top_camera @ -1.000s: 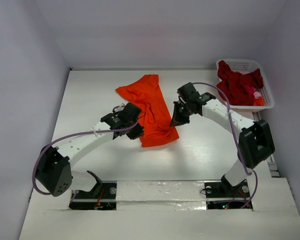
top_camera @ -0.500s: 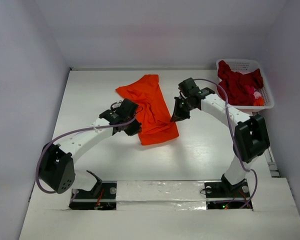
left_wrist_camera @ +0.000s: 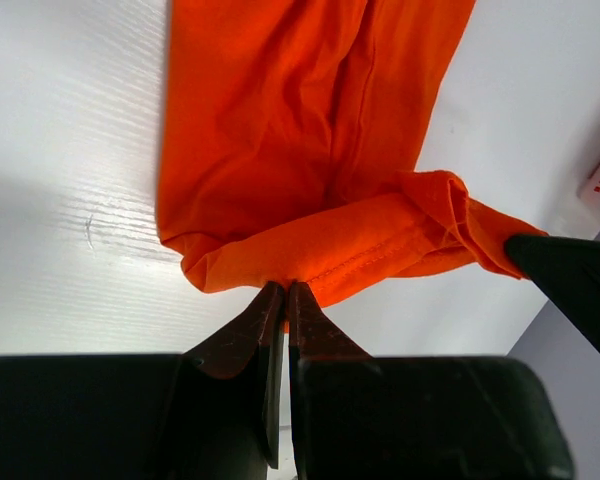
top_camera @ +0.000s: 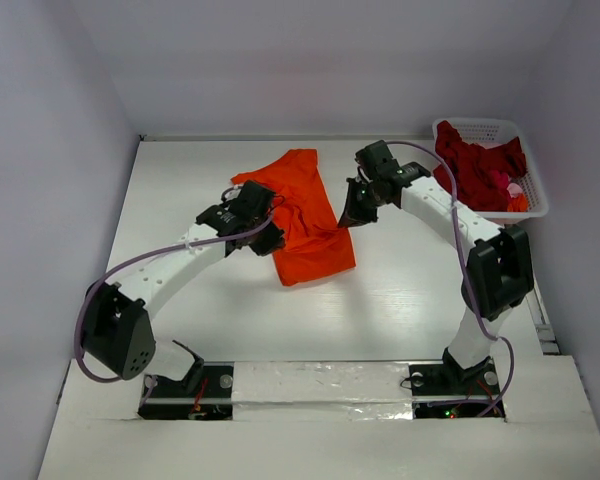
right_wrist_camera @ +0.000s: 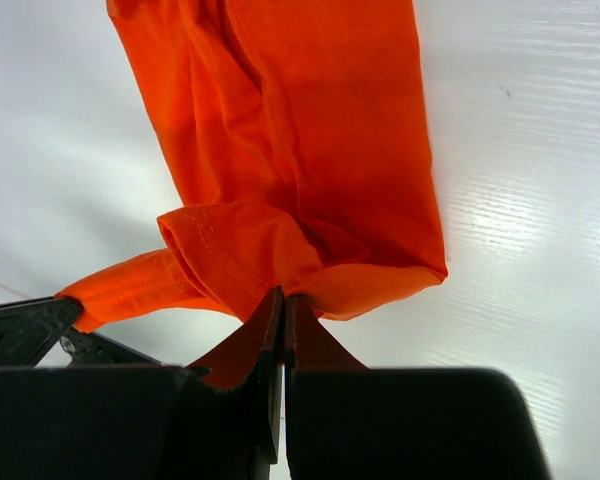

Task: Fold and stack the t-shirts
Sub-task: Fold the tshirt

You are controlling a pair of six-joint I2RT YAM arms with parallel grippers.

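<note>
The orange t-shirt [top_camera: 305, 215] lies lengthwise in the middle of the table, its near end lifted and bunched. My left gripper [top_camera: 273, 236] is shut on its left near edge, seen in the left wrist view [left_wrist_camera: 285, 290] pinching the hem of the shirt [left_wrist_camera: 300, 150]. My right gripper [top_camera: 348, 218] is shut on the right near edge; the right wrist view [right_wrist_camera: 283, 296] shows the jaws closed on a fold of the shirt [right_wrist_camera: 300, 130]. The dark red t-shirts [top_camera: 475, 170] lie heaped in the basket.
A white latticed basket [top_camera: 536, 205] stands at the back right corner, with a bit of pink and orange cloth among the red. The table's back wall runs just beyond the shirt's far end.
Both grippers have moved away from me toward the back of the table, carrying the shirt's near end up over the rest of it.
</note>
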